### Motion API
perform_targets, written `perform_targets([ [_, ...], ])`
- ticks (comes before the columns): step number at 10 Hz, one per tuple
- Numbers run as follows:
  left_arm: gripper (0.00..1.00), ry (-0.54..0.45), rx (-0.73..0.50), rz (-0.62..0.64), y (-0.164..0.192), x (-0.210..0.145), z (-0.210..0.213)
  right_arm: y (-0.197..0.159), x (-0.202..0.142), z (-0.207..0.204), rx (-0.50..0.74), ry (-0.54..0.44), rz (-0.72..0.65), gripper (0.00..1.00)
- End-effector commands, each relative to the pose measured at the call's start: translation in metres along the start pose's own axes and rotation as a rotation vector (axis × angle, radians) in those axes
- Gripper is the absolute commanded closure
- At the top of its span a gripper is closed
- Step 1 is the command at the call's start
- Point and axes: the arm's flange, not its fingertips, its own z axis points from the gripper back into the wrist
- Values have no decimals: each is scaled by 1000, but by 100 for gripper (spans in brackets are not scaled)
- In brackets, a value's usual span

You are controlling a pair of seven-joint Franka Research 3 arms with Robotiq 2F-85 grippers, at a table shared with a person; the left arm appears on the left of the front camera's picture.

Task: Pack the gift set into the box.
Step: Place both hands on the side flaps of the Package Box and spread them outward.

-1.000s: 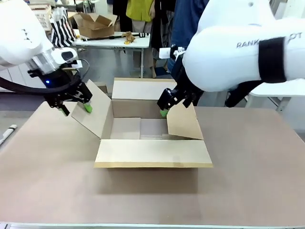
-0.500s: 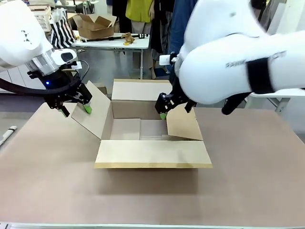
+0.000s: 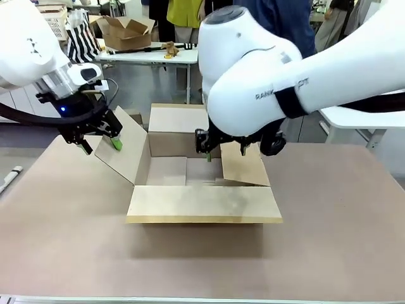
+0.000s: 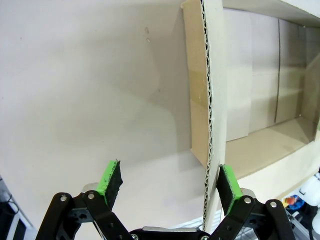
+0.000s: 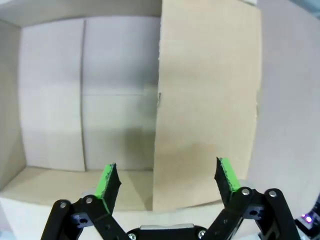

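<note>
Left pincer point(image 3: 101, 145) spread wide, astride edge of left flap point(image 3: 123, 152); right pincer point(image 3: 209, 152) likewise spread, hovering by right flap point(image 3: 243, 166). Box point(image 3: 202, 202) at middle of table point(image 3: 329, 253), flaps splayed, interior bare. Judged: opening stage only; gift set not yet in, all packing left.

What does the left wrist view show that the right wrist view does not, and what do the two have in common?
Left wrist view: the left gripper, open, straddles the corrugated edge of the left flap, which runs close to one pad. I cannot tell if they touch. Bare table lies beside the flap.
Right wrist view: the right gripper, open, faces the flat side of the right flap, which spans part of the gap between its pads.
Both: the plain inner walls of the box.
</note>
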Motion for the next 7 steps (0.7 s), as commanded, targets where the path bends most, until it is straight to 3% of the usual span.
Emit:
perform_targets([
  [1, 0, -7, 21, 12, -1, -1, 2, 31, 22, -16, -86, 12, -10, 0],
  [4, 0, -7, 21, 12, -1, -1, 2, 34, 18, -47, -199, 22, -35, 0],
  [7, 0, -7, 21, 12, -1, -1, 2, 21, 10, -38, -230, -4, -42, 0],
])
